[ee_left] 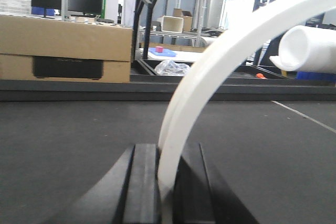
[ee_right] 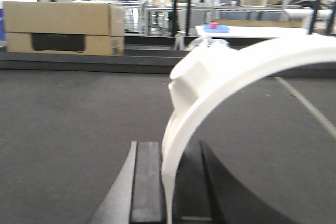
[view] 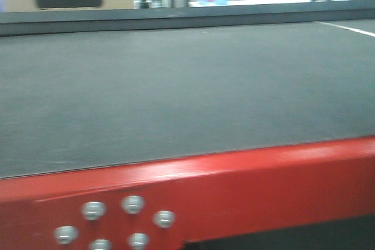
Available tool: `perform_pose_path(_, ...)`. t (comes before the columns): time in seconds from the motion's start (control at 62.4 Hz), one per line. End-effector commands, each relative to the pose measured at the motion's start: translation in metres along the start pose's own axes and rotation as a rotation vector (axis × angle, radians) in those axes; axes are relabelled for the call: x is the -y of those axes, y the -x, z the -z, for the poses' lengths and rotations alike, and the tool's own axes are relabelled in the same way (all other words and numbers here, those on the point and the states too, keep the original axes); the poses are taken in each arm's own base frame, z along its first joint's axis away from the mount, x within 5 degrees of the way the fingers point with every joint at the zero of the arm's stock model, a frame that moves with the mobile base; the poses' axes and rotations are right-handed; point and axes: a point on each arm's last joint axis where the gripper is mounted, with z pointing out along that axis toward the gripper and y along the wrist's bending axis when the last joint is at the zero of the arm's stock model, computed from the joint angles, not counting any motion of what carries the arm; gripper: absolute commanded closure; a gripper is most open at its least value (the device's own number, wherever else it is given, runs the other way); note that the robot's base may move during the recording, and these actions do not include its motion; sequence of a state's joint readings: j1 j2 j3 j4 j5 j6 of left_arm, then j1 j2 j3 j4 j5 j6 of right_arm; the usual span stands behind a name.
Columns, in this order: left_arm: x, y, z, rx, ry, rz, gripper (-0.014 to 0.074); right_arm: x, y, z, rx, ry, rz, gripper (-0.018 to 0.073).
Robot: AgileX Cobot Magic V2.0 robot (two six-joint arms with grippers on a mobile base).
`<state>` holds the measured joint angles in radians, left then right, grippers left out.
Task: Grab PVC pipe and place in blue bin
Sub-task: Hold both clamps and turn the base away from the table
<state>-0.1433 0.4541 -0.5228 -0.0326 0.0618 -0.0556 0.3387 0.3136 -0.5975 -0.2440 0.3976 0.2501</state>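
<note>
The left gripper (ee_left: 167, 153) pinches the thin wall of a white curved pipe (ee_left: 215, 66). Its jaws are pressed tight on the rim, and the arc rises up and to the right over the dark table (view: 176, 86). The right gripper (ee_right: 170, 150) holds the same way in its own view, jaws closed on a white curved wall that thickens into a collar above. I cannot tell whether the two hold one pipe or two. The front view shows only the table and its red frame (view: 263, 185) — no arm, pipe or bin.

The main risk, as I judge it, is the grip. Each hold is on a narrow edge of smooth plastic, with most of the weight off to one side, so a fast swing could make the pipe pivot or slide out of the pads. If both arms share one piece, uneven motion would twist it and pry it out of one gripper.

The blue bin is in no view, so the carry has no visible target — letting go early would drop the pipe on the table, where a round part may roll. A box (ee_left: 63, 40) stands at the far edge and could be struck on a wide sweep.
</note>
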Motion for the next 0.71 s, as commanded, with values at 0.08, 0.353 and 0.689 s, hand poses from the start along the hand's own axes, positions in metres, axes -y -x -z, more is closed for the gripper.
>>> perform_pose_path(0.08, -0.0018, 0.0041, 0.0006, 0.040, 0.019, 0.004, 0.0707, 0.0000, 0.0025, 0.0008, 0.027, 0.000, 0.017, 0.0727)
perform_pose_path(0.353, -0.0018, 0.0041, 0.0006, 0.040, 0.019, 0.004, 0.0707, 0.0000, 0.0025, 0.0008, 0.027, 0.000, 0.017, 0.0727)
perform_pose_path(0.689, -0.0018, 0.0041, 0.0006, 0.040, 0.019, 0.004, 0.0707, 0.0000, 0.0025, 0.0008, 0.027, 0.000, 0.017, 0.0727)
